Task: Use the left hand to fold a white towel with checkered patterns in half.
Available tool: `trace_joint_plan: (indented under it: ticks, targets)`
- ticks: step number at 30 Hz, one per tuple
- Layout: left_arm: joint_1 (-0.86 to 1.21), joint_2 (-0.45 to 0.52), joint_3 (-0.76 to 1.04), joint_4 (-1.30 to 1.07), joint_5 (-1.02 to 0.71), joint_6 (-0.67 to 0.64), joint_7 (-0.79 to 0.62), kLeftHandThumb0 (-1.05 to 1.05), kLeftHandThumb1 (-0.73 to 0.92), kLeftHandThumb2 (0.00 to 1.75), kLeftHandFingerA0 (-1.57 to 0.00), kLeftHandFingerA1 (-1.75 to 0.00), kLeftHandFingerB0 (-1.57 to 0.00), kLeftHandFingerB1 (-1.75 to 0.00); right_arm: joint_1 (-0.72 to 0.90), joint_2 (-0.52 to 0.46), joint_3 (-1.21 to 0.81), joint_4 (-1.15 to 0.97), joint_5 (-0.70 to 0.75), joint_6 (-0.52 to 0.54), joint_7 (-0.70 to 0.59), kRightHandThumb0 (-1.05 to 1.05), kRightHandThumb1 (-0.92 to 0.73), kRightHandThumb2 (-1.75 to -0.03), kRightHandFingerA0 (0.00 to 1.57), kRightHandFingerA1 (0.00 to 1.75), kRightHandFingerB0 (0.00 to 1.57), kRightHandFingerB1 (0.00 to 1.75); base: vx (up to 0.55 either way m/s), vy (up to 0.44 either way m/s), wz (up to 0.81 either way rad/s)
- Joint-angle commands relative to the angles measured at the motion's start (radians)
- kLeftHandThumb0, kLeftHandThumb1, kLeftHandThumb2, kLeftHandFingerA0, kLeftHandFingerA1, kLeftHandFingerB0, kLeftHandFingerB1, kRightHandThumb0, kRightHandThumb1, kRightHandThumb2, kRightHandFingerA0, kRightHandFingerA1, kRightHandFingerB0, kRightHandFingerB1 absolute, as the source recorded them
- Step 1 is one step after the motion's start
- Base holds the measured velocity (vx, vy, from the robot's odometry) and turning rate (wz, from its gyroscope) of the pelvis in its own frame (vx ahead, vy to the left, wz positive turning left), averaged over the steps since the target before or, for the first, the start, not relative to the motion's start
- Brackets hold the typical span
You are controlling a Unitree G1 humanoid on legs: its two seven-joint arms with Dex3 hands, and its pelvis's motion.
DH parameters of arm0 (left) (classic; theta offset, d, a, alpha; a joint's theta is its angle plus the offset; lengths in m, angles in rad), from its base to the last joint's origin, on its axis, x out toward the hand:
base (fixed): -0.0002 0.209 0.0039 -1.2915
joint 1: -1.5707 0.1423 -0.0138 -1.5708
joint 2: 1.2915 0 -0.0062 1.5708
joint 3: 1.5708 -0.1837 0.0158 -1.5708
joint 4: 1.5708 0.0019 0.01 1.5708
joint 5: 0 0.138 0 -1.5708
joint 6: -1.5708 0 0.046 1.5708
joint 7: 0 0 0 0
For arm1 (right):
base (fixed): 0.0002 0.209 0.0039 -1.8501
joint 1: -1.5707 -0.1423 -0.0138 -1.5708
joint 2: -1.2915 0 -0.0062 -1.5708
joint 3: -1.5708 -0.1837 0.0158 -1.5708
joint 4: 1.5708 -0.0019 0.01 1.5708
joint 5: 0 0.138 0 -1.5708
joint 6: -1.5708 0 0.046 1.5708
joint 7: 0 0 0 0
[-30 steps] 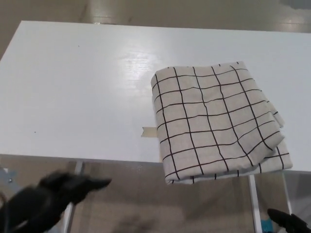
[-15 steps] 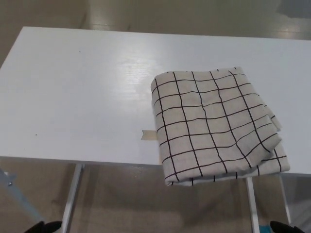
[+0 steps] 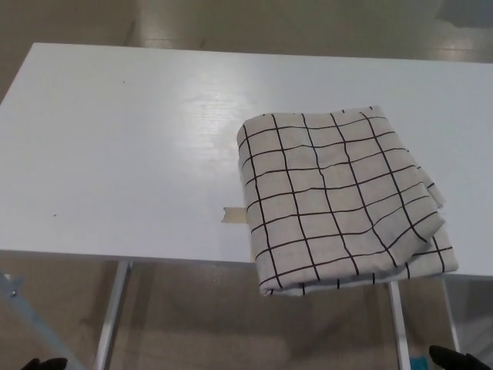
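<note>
The checked towel (image 3: 339,196) lies folded on the worktop (image 3: 115,146), its near edge overhanging the front rim. Both hands (image 3: 458,359) barely show, so their fingers' state can't be told. A careless tug could drag the towel off.

A white surface (image 3: 115,146) is seen filling most of the view, with soft light reflected near its middle. Pale metal legs (image 3: 112,316) are shown beneath, and a beige floor (image 3: 231,19) is glimpsed beyond.
</note>
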Motion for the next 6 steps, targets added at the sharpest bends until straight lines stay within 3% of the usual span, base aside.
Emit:
trace_joint_plan:
  ticks: [1,6]
  targets:
    - [-0.007,0.001,0.006,-0.007,-0.007,0.043,0.009,-0.32,0.19,0.84,-0.07,-0.50,-0.06,-0.48,-0.017,-0.011,-0.001,0.013,0.004,-0.020,-0.001,-0.46,-0.67,-0.60,0.38,0.38,0.41,0.37,0.00,0.000,0.00]
    - [-0.008,0.003,0.009,-0.014,-0.011,0.042,0.004,-0.32,0.19,0.84,-0.07,-0.50,-0.06,-0.48,-0.024,-0.011,-0.001,0.010,0.005,-0.017,-0.003,-0.46,-0.67,-0.60,0.39,0.38,0.41,0.37,0.00,0.000,0.00]
